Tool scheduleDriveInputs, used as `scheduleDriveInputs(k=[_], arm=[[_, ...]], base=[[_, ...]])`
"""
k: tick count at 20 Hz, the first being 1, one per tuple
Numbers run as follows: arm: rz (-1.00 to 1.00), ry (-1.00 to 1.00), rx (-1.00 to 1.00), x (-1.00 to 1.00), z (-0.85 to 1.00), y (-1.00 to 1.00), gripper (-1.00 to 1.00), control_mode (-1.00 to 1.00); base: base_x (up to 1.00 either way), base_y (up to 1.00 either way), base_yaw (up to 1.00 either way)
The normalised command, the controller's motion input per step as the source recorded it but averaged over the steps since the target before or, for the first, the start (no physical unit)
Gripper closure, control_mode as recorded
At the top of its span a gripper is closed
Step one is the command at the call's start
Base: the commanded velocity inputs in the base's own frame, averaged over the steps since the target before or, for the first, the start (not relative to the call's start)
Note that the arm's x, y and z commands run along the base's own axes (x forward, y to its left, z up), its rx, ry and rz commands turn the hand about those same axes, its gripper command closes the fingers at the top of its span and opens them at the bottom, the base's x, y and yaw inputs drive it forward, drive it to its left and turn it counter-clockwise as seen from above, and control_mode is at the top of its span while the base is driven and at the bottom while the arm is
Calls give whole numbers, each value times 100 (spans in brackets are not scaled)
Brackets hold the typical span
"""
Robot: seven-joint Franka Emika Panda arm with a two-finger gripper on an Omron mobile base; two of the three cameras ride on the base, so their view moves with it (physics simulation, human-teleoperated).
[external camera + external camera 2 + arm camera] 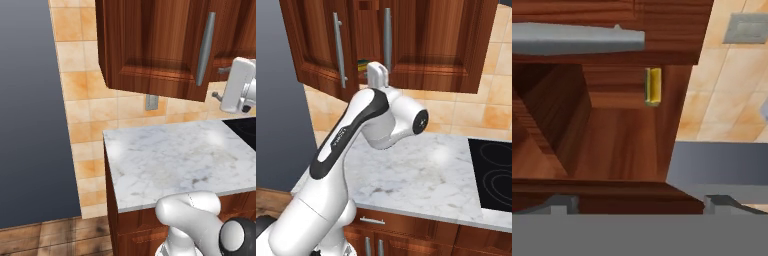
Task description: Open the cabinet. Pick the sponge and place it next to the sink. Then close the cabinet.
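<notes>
Reaching Into the Half-Open Cabinet

Looking from the left base view, we see the cabinet (150, 45) hanging above the marble tabletop (175, 160), its left door swung out toward us with a long grey handle (205, 49). Our white wrist sits at the right edge, level with the door's lower corner.

From the right base view, our arm rises to the gap between the two doors, and the sponge (363, 65) peeks out in that gap, just left of the wrist. A black stovetop (495, 172) lies at the right.

Through the hand view, the sponge (653, 86) sits inside the cabinet on the wooden shelf. Our hand (639, 202) has its two tips set wide apart, holding nothing.
</notes>
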Motion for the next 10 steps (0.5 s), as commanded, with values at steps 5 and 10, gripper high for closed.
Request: scheduleDriveInputs(k=[5, 10], arm=[[14, 0, 4, 41, -2, 7, -100, -100], [16, 0, 3, 37, 0, 12, -100, -100]], base=[[0, 0, 0], [0, 0, 0]])
